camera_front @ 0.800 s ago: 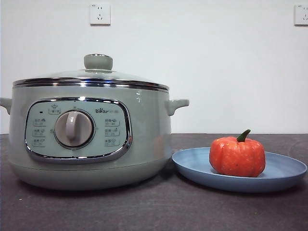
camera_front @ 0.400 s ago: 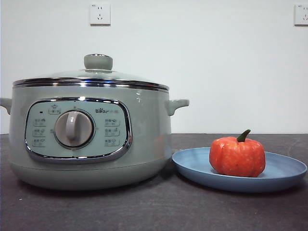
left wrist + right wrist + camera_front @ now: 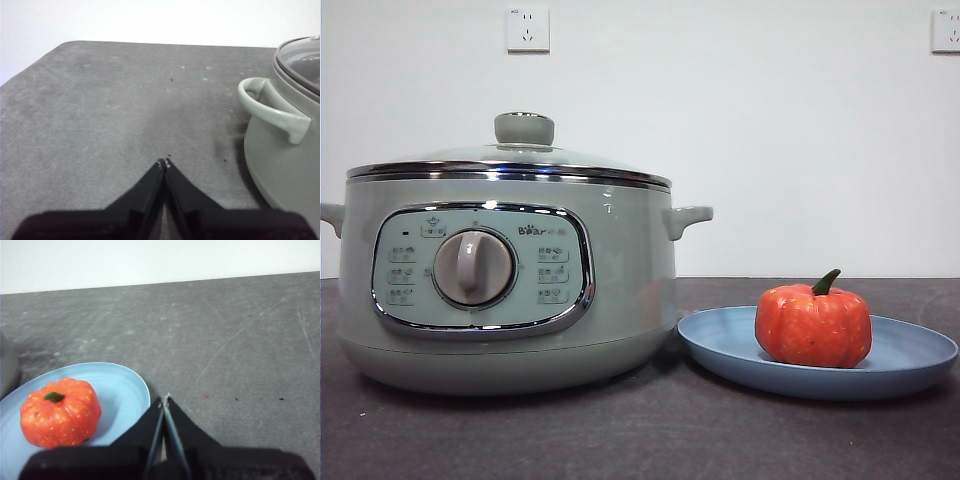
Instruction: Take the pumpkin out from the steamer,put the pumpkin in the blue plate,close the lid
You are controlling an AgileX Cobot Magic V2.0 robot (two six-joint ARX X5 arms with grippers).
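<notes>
Pumpkin sits upright on the blue plate, just beside the steamer; the glass lid rests on the pot, so you appear finished; both claws are pressed together, empty, low over the counter, left claw by the pot's handle, right claw at the plate's rim. Should you regrip, the pumpkin looks light and stiff, so pinch across its ribs; the lid looks fragile and slippery, so take its knob.

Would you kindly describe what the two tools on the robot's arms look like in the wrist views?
Both look alike. The left tool has two matte black jaws, broad at the base and tapering to slim points, with tiny pale specks at the tips. The right tool is the same black wedge shape, with a thin lighter edge along the inner faces. No cables or markings show.
</notes>
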